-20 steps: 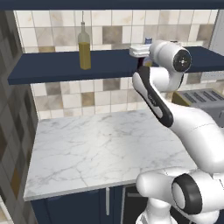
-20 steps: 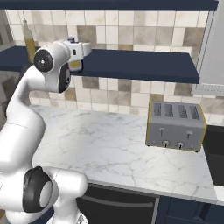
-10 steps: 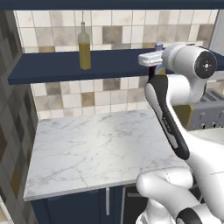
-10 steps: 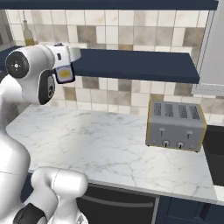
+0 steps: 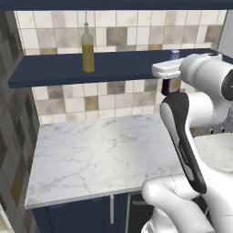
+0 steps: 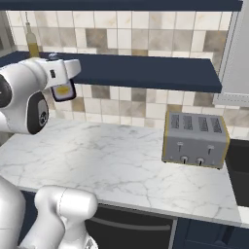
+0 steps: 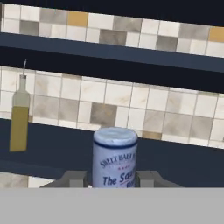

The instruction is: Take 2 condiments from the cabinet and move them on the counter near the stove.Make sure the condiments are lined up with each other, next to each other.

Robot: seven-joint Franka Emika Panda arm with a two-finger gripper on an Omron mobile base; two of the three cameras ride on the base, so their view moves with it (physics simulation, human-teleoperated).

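My claw (image 7: 114,181) is closed on the sauce bottle (image 7: 114,156), one finger (image 7: 76,178) at each side of its pale label. In the hand view the blue cap stands up at 12 o'clock from my fingers. I hold the bottle in the air just in front of the shelf (image 5: 123,63), above the tabletop (image 5: 104,154). The oil bottle (image 5: 87,48) stands upright on the shelf, at 9 o'clock from my claw and well apart. The toaster (image 6: 195,138) sits on the tabletop.

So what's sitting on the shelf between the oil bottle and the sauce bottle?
Nothing: bare navy shelf between the oil bottle and the sauce bottle, in the hand view.
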